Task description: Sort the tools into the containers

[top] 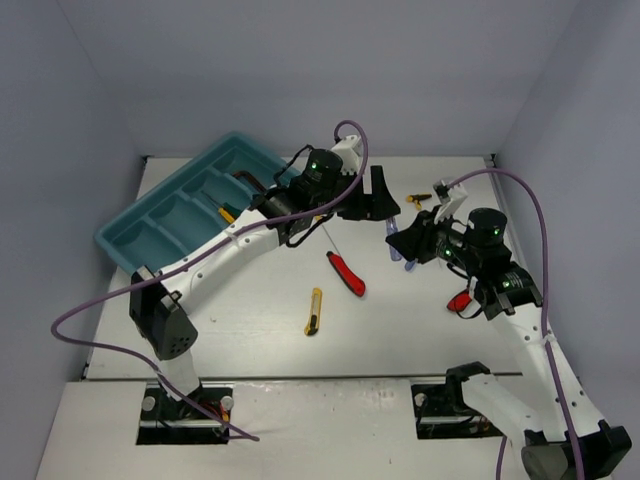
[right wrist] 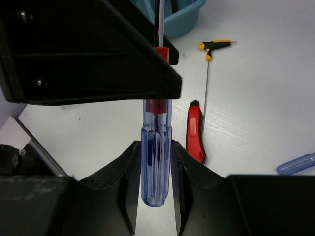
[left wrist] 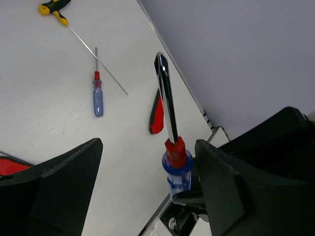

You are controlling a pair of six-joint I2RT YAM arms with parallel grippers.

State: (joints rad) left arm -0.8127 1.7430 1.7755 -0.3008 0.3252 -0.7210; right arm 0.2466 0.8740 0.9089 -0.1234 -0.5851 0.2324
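Observation:
My right gripper (right wrist: 156, 147) is shut on the clear blue handle of a screwdriver (right wrist: 156, 162) with a red collar and holds it off the table, shaft toward the left gripper. In the left wrist view that screwdriver (left wrist: 176, 164) stands between the wide-open fingers of my left gripper (left wrist: 147, 147), close to the right-hand finger (left wrist: 221, 182). From above, the left gripper (top: 383, 200) and right gripper (top: 405, 245) meet mid-table. The teal tray of containers (top: 150, 235) lies at the far left with a few tools in it.
On the table lie a red utility knife (top: 346, 273), a yellow utility knife (top: 314, 311), a yellow-black T-handle driver (top: 420, 197), a small blue screwdriver (left wrist: 98, 98) and another red knife (top: 460, 300) beneath the right arm. Walls close in the table's back and sides.

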